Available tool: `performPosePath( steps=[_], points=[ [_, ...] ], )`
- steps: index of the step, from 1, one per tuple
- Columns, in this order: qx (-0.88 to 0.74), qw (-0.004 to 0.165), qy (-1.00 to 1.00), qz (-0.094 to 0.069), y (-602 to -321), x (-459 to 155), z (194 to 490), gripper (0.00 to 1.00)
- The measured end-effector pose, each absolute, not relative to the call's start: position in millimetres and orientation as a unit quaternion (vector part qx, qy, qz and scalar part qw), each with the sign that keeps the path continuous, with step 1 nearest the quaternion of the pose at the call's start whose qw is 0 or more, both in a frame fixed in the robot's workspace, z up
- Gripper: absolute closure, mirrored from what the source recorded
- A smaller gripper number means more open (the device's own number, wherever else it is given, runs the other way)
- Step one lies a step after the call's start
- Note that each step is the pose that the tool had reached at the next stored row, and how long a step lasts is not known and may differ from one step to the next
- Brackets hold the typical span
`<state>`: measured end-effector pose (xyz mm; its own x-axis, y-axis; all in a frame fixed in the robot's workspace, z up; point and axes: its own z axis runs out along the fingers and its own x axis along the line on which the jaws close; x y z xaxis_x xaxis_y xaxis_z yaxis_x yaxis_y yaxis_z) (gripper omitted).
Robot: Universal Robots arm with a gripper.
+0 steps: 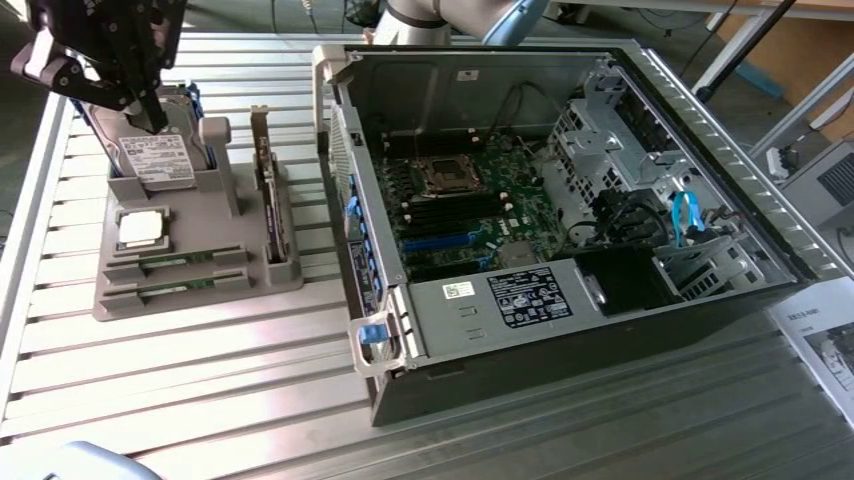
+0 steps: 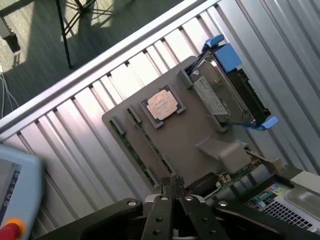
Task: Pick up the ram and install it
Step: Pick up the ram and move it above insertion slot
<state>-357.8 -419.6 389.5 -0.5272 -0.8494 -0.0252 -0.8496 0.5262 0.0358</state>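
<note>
While the gripper (image 1: pixel 150 118) hangs above the grey holder (image 1: pixel 160 300) at the exterior view's left, we see its jaws clenched together with nothing between them. In the wrist view the 2 fingertips (image 2: pixel 172 186) meet over the holder's edge, close to the end of the long slots.

We find the ram (image 2: pixel 150 141) lying in 1 of those slots, a thin green stick set lengthways, with a 2nd stick in the slot just beside it. Neither is touched by the gripper. Beside them on the same holder sit the square processor chip (image 1: pixel 140 228), the hard drive (image 1: pixel 160 155) in its blue rails, and the upright expansion card (image 1: pixel 274 215).

Well apart, toward the exterior view's right, the open computer case (image 1: pixel 534 200) lies on the slatted table (image 1: pixel 200 400) with its motherboard (image 1: pixel 461 215) exposed. We make out a row of dark memory slots (image 1: pixel 427 222) there, and as far as we can tell no green stick stands in them.

We judge the task barely begun: the ram is neither gripped nor lifted, and both the pick and the seating in the board remain undone.
</note>
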Motion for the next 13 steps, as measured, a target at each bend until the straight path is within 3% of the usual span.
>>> performPosePath(
  steps=[13],
  points=[
    [-0.573, 0.000, 0.819, 0.022, -419.6, -357.8, 389.4, 0.90]
  ],
)
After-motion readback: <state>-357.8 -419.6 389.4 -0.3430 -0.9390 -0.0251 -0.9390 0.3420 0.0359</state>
